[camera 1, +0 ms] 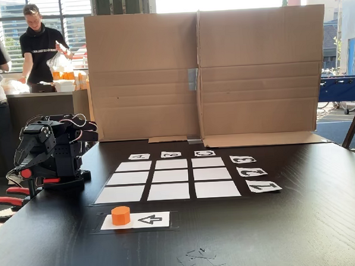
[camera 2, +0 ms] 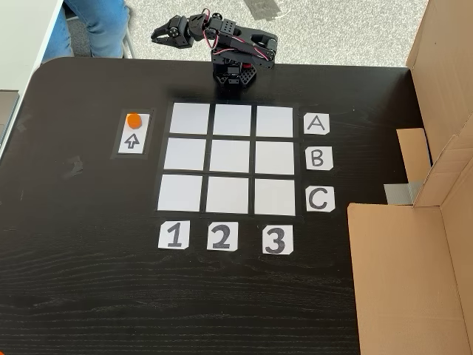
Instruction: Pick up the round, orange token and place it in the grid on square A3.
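The orange token [camera 1: 120, 215] [camera 2: 134, 120] stands on one end of a white arrow card [camera 2: 131, 142], apart from the grid [camera 1: 167, 177] [camera 2: 229, 159]. Square A3 [camera 1: 133, 166] [camera 2: 276, 121] is the corner cell in line with the "A" card [camera 2: 316, 123] and the "3" card [camera 2: 277, 239], and it is bare. My arm [camera 1: 50, 148] sits folded at the table edge by the A row. Its gripper [camera 2: 157, 33] hangs past that edge, well away from the token, and looks shut with nothing in it.
A tall cardboard wall [camera 1: 204, 72] [camera 2: 414, 266] borders the table beyond column 3. Red-orange clamp handles [camera 1: 8, 199] stick out by the arm's base. Scraps of clear tape [camera 1: 199, 256] lie near the front edge. People stand behind a counter [camera 1: 39, 48].
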`<state>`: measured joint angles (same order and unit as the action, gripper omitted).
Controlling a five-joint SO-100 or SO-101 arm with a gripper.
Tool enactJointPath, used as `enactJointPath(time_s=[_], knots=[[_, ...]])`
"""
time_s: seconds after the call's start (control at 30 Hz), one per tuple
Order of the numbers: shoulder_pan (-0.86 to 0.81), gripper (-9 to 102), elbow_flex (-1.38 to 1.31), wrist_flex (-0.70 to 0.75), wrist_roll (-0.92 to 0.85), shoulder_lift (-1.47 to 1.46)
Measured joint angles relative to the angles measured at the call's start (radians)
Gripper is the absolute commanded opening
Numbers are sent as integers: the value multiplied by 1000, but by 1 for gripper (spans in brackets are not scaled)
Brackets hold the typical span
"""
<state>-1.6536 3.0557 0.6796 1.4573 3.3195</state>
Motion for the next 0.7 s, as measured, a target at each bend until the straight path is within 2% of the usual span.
enactJointPath(time_s=[0.13, 0.7], knots=[[-20, 0, 0, 0, 48, 0], [-20, 0, 0, 0, 54, 0]])
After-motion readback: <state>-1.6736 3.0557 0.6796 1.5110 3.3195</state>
